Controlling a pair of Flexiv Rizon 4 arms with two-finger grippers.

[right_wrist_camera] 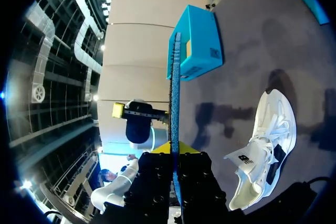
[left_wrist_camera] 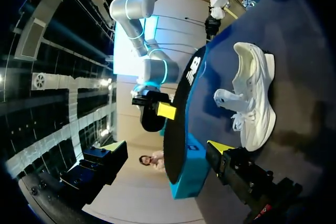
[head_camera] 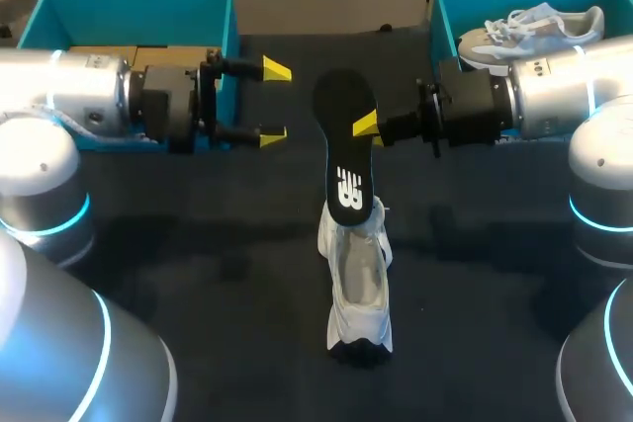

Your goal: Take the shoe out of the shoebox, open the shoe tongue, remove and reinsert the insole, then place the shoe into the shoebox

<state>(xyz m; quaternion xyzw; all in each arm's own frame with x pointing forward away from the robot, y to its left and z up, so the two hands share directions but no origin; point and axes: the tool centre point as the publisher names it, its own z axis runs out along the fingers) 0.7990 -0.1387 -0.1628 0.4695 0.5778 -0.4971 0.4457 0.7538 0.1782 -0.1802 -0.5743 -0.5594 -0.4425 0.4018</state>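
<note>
A dark, matte tabletop [head_camera: 227, 343] stretches from its near edge to its far edge under soft overhead light, with faint blurred shadows lying across its middle and near its right edge.

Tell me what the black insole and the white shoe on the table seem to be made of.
Thin black insole, held in the right pincer: likely foam, matte fabric-like top, blue textured reverse. White lace-up shoe: seemingly woven mesh upper, soft matte; sole material unclear.
</note>
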